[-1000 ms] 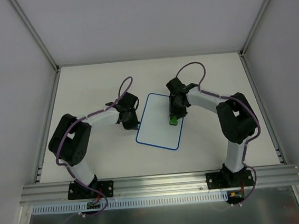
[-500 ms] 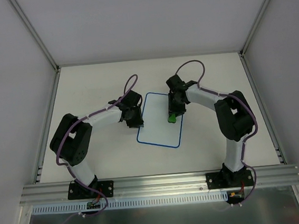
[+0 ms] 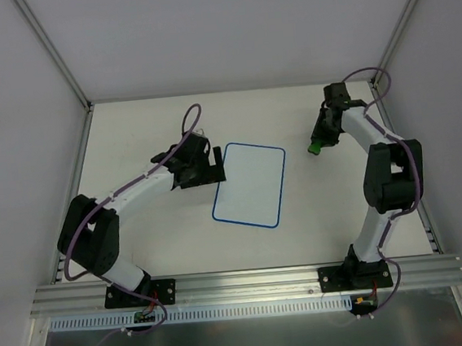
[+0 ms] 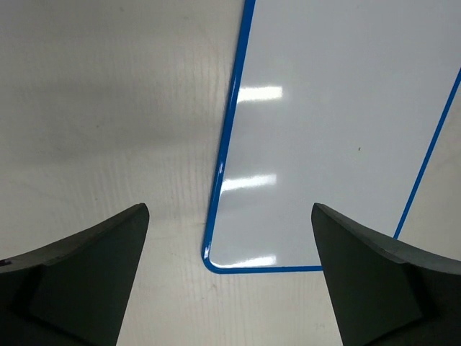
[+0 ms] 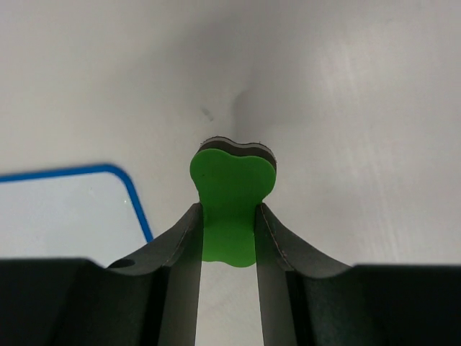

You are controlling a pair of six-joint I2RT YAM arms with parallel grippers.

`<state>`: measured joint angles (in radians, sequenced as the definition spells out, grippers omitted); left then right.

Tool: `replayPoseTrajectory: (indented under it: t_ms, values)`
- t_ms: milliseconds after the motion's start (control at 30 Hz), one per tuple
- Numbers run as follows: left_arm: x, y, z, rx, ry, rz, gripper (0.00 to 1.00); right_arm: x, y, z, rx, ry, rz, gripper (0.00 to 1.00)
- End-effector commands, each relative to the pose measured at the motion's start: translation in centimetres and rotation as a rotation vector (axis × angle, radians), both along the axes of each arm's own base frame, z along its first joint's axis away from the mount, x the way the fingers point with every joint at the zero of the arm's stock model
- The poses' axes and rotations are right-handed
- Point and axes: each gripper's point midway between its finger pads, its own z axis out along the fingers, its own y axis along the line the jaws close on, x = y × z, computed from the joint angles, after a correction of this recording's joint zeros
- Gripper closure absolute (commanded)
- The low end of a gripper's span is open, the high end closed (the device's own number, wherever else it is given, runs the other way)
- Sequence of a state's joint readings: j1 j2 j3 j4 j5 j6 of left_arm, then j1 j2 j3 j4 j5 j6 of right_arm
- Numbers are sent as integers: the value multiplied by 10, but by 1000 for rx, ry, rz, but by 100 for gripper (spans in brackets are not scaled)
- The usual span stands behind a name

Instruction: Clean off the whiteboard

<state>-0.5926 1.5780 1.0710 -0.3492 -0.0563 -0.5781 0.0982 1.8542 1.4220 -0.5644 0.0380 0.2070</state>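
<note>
The board point(image 3: 249, 186) lies mid-table, long axis near-to-far, with no marks I can see. My left gripper point(image 3: 208, 173), wide and empty, sits just beside its left edge. My right gripper point(image 5: 229, 216), pinching the eraser point(image 5: 230, 180), is well off to its right.

we are holding our left gripper point(image 3: 211, 173) wide open just left of the whiteboard point(image 3: 249, 186), clamping our right gripper point(image 5: 229, 209) on a green eraser point(image 5: 230, 180) off its far right corner
</note>
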Motion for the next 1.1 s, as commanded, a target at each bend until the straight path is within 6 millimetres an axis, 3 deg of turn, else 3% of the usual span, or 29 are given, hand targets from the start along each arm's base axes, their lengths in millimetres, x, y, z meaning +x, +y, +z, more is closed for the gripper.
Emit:
replayPoseTrajectory:
  t_ms: [0,133,200,333,467,567,700,733,800,833,900,933,1033,1067]
  values:
    - [12,19,33,11,-98,27,1,10,-38,6,-47,0,-49,93]
    - [14,39,52,21,-143,54,1,16,-76,-10,-59,36,-137,89]
    - [14,52,65,35,-180,75,1,17,-86,-14,-65,44,-156,84]
    - [11,71,79,65,-234,111,1,18,-88,-28,-49,73,-157,65]
    - [6,81,94,57,-274,126,1,17,-93,-35,-48,92,-176,37]
    - [0,86,102,48,-293,131,1,15,-97,-30,-36,87,-186,20]
    - [-8,96,118,56,-339,127,1,9,-96,9,-38,13,-170,9]
    - [-9,98,123,57,-354,130,1,7,-96,37,-43,-49,-165,7]
    - [-12,106,141,66,-404,130,1,-3,-95,62,-54,-104,-148,4]
    - [-14,109,147,71,-423,134,1,-10,-94,96,-68,-185,-125,3]
    - [-18,119,170,77,-491,148,1,-24,-94,126,-92,-263,-100,1]
    - [-19,123,178,83,-516,158,1,-38,-95,161,-124,-355,-82,1]
    - [-27,137,210,101,-615,169,1,-65,-98,209,-185,-489,-62,1]
    - [-31,142,226,92,-660,179,1,-84,-97,241,-212,-584,-50,1]
